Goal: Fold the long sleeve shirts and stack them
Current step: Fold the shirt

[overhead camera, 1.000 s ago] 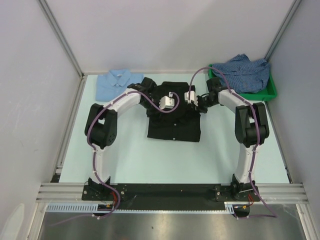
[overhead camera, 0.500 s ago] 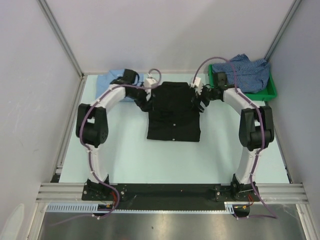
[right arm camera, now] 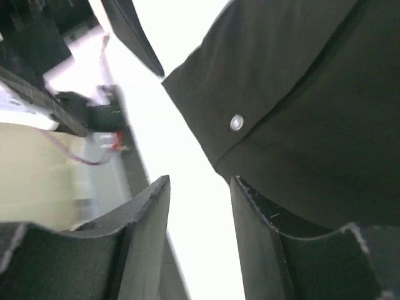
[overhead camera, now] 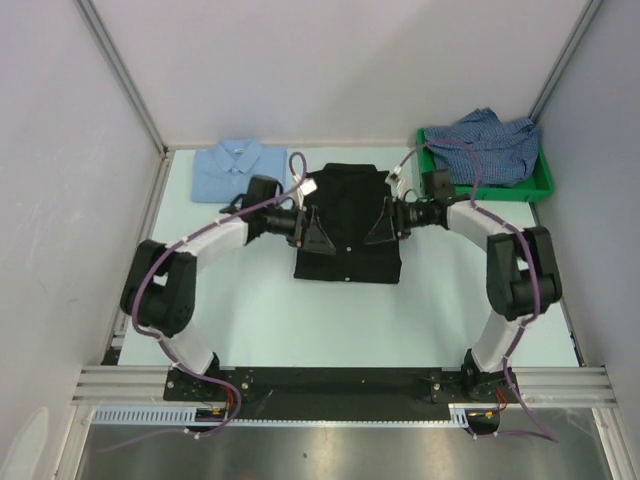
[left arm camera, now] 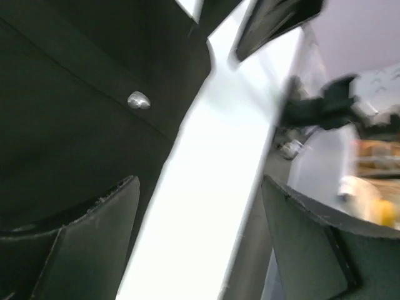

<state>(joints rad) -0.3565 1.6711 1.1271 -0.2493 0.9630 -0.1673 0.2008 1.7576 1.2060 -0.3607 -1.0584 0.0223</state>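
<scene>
Overhead and wrist views show left tool (left arm camera: 200, 187) and right tool (right arm camera: 200, 184) spread over black shirt (overhead camera: 348, 240).

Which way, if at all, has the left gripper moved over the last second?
Yes. Against the unmoved light blue shirt, the left gripper moved upward, staying over the black shirt.

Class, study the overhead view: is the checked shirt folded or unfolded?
Unfolded. The checked shirt lies bunched in a rumpled heap in the green bin, with uneven edges and no flat rectangular shape.
</scene>
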